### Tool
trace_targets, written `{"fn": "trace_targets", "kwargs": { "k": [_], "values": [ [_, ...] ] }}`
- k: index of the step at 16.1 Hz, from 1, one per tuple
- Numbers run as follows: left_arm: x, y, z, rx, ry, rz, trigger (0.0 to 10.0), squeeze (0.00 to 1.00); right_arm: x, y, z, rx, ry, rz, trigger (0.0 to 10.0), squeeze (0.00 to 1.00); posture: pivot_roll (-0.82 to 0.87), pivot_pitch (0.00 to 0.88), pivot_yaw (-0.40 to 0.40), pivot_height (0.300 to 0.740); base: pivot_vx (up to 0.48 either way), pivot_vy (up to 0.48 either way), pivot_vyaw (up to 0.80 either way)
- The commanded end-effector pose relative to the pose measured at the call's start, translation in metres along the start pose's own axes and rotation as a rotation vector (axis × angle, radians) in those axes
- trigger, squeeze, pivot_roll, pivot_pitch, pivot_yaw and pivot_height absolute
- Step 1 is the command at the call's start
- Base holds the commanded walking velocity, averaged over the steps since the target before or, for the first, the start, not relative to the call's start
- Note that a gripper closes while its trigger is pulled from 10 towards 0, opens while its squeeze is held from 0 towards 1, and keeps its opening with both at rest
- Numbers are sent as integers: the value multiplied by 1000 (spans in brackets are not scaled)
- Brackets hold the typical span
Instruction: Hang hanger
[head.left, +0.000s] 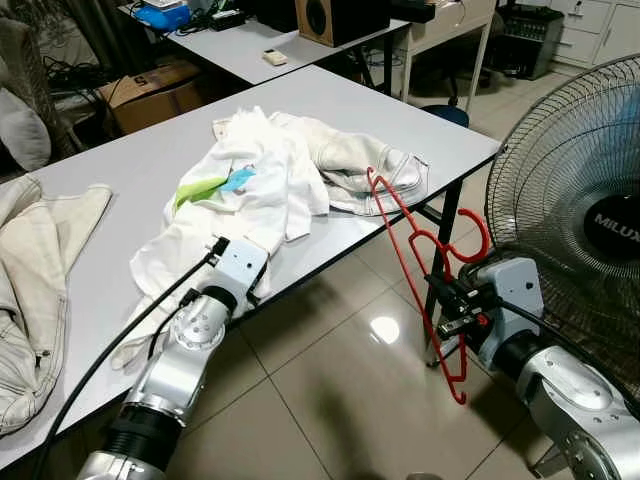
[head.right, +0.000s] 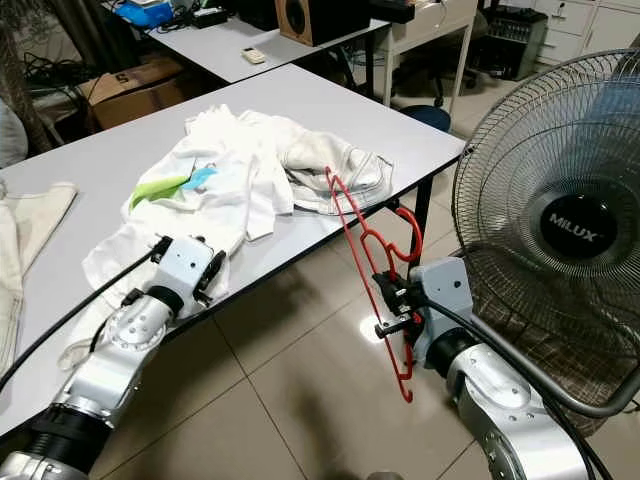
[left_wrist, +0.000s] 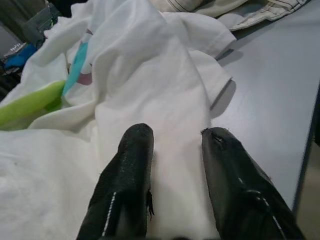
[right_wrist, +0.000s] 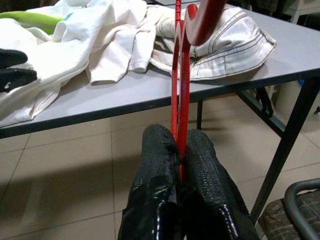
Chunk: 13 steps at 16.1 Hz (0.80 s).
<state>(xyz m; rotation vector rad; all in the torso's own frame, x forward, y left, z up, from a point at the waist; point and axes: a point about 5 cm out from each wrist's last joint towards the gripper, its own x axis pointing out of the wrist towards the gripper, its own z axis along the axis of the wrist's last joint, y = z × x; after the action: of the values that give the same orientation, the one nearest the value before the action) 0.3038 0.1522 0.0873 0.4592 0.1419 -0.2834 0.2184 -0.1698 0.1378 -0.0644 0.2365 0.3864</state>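
1. As seen from the left eye view, the red hanger (head.left: 430, 275) is held off the table's edge by the right gripper (head.left: 452, 312), which is clamped on the lower part of its frame; the hook curls beside the gripper while one end of the frame sticks up in the air in front of the striped cloth (head.left: 365, 170) on the grey table (head.left: 120, 170). The left gripper (head.left: 215, 250) is rested on the white shirt (head.left: 255, 190) near the table's front edge.

2. In the right eye view, the same layout is shown, with a standing fan (head.right: 560, 240) just beside the right arm. The hanger is judged light, thin and stiff, likely smooth plastic, so twisting within a narrow pinch is to be expected.

3. In the left wrist view, the two black fingers (left_wrist: 125, 175) are seen parted, laid on the shirt's white fabric with nothing gripped between them. The cloth is judged soft and limp, likely to bunch and slide over the table.

4. In the right wrist view, the fingers (right_wrist: 157, 165) are pressed together on the hanger's thin red bars, which rise straight up from the pinch. A hold nearer the hook's neck is judged steadier for hanging, since the long frame gives leverage against the present grip.
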Motion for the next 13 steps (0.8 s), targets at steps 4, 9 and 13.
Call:
{"fn": "trace_targets", "kwargs": {
  "k": [4, 9, 13],
  "values": [
    [0, -3, -9, 13, 42, -29, 7882, 0, 4, 3, 3, -10, -12, 26, 10000, 0, -265, 9, 147, 740, 0, 0, 0],
    [0, 0, -23, -4, 108, -8, 10000, 0, 4, 6, 3, -19, -6, 51, 10000, 0, -268, 20, 140, 740, 0, 0, 0],
    [-1, 8, -29, 31, 147, 53, 7373, 0, 4, 7, 4, -25, -8, 68, 10000, 0, -267, 23, 132, 740, 0, 0, 0]
  ]
}}
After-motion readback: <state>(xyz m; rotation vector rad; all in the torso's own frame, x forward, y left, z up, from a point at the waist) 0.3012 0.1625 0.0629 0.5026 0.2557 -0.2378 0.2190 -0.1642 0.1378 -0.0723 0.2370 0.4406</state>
